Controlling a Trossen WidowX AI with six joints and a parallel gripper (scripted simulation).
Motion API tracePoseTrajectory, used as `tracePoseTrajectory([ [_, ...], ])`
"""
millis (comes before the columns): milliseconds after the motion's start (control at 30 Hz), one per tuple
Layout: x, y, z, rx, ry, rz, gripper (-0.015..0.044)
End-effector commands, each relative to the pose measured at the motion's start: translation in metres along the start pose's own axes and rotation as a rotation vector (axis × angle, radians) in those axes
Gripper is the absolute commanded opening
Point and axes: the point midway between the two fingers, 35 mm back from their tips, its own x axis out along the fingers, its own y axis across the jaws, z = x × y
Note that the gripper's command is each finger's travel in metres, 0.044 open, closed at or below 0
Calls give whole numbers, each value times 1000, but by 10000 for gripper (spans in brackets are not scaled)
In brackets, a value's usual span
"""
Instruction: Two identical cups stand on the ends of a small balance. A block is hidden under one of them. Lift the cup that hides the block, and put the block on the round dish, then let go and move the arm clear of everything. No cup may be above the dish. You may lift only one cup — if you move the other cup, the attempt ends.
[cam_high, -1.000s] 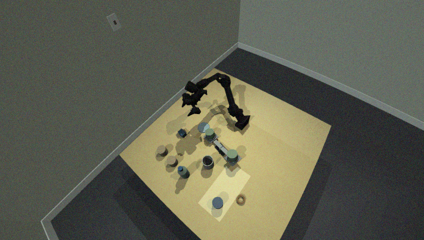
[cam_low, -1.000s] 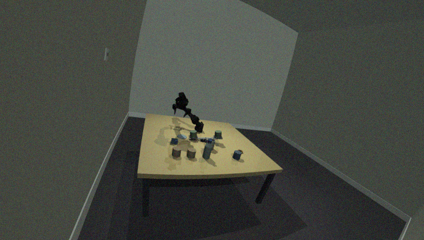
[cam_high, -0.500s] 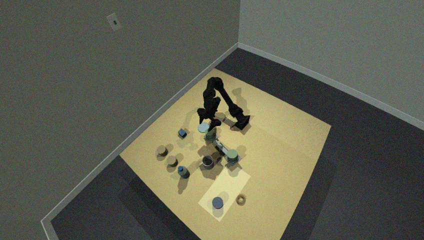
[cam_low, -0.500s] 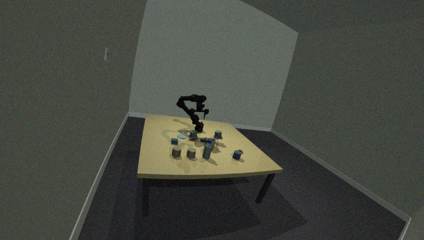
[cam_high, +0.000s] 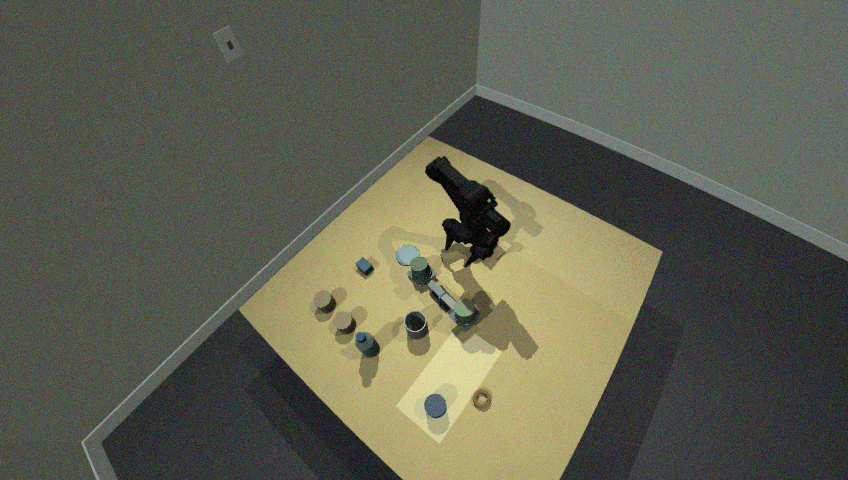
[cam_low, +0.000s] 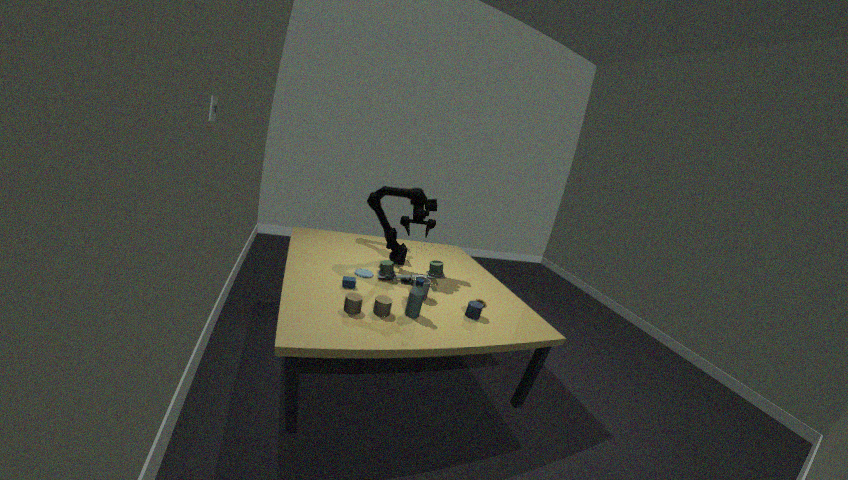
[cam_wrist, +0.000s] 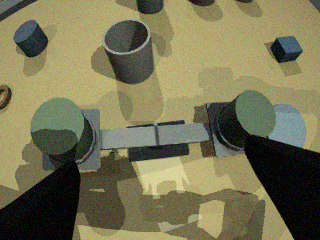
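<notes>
Sitting green and upright on the balance (cam_high: 443, 294) (cam_wrist: 177, 134), two matching cups (cam_high: 420, 268) (cam_high: 464, 311) (cam_low: 386, 268) (cam_low: 436, 268) (cam_wrist: 57, 126) (cam_wrist: 255, 114) (tool (cam_high: 457, 256) (cam_low: 417, 231) (cam_wrist: 164, 158) spread wide, nothing grasped).

Wooden table (cam_high: 571, 279) (cam_low: 333, 333): balance (cam_high: 441, 292) (cam_wrist: 172, 134), pale-blue dish (cam_high: 407, 255) (cam_low: 364, 273) (cam_wrist: 290, 125), blue cube (cam_high: 364, 265) (cam_low: 349, 282) (cam_wrist: 286, 49), bottle (cam_high: 365, 344) (cam_low: 414, 302), brown ring (cam_high: 474, 399) (cam_wrist: 6, 93).

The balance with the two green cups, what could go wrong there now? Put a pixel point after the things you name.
Maybe the robot picks the wrong cup: both green cups (cam_high: 420, 267) (cam_low: 386, 267) (cam_wrist: 255, 113) look alike, and no block shows under either. The open hand (cam_high: 457, 256) (cam_low: 417, 233) might also bump one while coming down, because both stand on the same balance (cam_high: 453, 302) (cam_wrist: 182, 134). That could tip the other cup, and the try might end.
</notes>
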Motion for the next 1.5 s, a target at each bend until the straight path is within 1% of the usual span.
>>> tracePoseTrajectory([
  [0, -17, 10, -31, -14, -77, -72, 440],
  [233, -11, 7, -27, -47, -47, -82, 440],
  [500, 15, -10, -14, -259, 102, -107, 440],
  [767, 37, -27, -6, -494, 240, -86, 440],
  [1100, 67, -57, -3, -755, 418, -4, 440],
  [1467, 94, -87, 0, -1060, 544, 159, 440],
])
